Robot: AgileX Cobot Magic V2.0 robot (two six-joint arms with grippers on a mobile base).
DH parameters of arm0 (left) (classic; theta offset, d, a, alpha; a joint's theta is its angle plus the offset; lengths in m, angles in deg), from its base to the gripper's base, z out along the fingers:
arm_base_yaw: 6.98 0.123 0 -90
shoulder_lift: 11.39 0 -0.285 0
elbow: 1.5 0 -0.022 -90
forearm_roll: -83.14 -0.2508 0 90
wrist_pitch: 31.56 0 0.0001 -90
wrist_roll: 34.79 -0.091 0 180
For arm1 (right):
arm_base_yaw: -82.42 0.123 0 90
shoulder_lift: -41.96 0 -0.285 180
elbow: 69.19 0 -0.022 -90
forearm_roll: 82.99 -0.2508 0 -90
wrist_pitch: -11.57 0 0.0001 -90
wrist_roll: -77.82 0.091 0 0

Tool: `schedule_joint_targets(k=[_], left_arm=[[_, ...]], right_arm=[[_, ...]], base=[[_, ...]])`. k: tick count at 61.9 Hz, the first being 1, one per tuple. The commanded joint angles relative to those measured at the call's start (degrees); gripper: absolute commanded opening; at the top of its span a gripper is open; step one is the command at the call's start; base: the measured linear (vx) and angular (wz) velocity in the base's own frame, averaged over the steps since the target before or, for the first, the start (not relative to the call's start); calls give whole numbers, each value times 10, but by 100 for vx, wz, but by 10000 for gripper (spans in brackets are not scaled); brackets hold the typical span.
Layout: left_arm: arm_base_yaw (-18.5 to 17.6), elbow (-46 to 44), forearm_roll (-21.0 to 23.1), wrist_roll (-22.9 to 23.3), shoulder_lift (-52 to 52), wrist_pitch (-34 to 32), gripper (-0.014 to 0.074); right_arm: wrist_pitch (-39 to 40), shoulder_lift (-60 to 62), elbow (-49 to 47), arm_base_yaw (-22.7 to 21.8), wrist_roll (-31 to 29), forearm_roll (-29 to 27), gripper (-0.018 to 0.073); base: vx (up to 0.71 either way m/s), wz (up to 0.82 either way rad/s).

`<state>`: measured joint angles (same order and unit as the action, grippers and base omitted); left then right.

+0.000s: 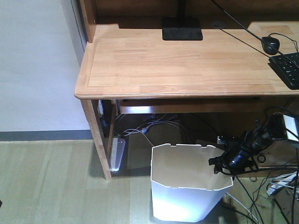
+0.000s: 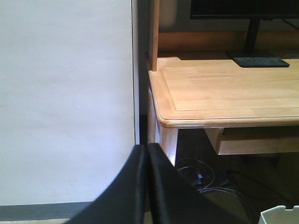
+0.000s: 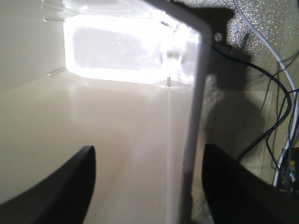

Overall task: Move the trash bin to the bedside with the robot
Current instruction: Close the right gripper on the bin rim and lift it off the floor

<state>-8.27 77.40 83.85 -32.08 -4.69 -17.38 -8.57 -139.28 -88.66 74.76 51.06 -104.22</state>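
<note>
Cables and a power strip crowd the floor under the wooden bench, just behind the trash bin. My right jaws stand wide open astride its right wall, one finger inside; my left jaws are closed on nothing. The bin stands upright, white, faceted, cream inside.

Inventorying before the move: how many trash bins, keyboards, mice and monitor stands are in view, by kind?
Trash bin: 1
Keyboard: 1
Mouse: 1
Monitor stand: 1
Total: 4
</note>
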Motion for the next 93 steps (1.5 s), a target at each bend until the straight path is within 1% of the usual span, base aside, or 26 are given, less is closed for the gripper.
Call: schedule_joint_targets(k=[1, 4, 6, 9, 10, 11, 22, 27, 36, 40, 47, 62, 67, 70, 74, 81, 87, 93], left_arm=[[-3, 17, 2, 5, -6, -42, -6], [-3, 17, 2, 5, -6, -42, -6], [-3, 17, 2, 5, -6, -42, -6], [-3, 17, 2, 5, -6, -42, -6], [-3, 17, 2, 5, -6, -42, -6], [-3, 17, 2, 5, -6, -42, -6], [-3, 17, 2, 5, -6, -42, -6], [-3, 17, 2, 5, -6, -42, -6], [-3, 17, 2, 5, -6, -42, -6], [-3, 17, 2, 5, -6, -42, -6], [-3, 17, 2, 5, -6, -42, -6], [-3, 17, 2, 5, -6, -42, -6], [-3, 17, 2, 5, -6, -42, -6], [-3, 17, 2, 5, -6, -42, -6], [-3, 17, 2, 5, -6, -42, -6], [-3, 17, 2, 5, -6, -42, -6], [-3, 17, 2, 5, -6, -42, -6], [-3, 17, 2, 5, -6, -42, -6]], right_arm=[[-25, 23, -30, -1, 1, -1, 352], [-36, 18, -44, -1, 1, -1, 273], [-43, 18, -49, -1, 1, -1, 204], [-51, 17, -58, -1, 1, -6, 85], [-53, 17, -60, -1, 1, -8, 21], [-55, 18, -62, -1, 0, -11, -20], [-45, 36, -53, -3, -9, -68, -13], [-42, 47, -38, -3, -40, -92, -11], [-27, 68, 0, -3, -110, -153, -11], [-18, 81, 25, -3, -145, -188, -11], [-11, 109, 65, -7, -223, -256, -11], [-14, 199, 173, -30, -407, -404, -9], [-15, 234, 210, -36, -469, -435, -7], [-16, 253, 236, -36, -494, -459, -7], [-13, 283, 266, -36, -523, -478, -7], [-20, 333, 315, -36, -555, -511, -7], [-32, 377, 354, -36, -574, -520, -7], [-33, 425, 392, -36, -575, -524, -7]], base=[[0, 0], [0, 0], [0, 0], [0, 0], [0, 0], [0, 0], [0, 0], [0, 0], [0, 0], [0, 0], [0, 0], [0, 0], [0, 0], [0, 0], [0, 0], [0, 0], [0, 0], [0, 0]])
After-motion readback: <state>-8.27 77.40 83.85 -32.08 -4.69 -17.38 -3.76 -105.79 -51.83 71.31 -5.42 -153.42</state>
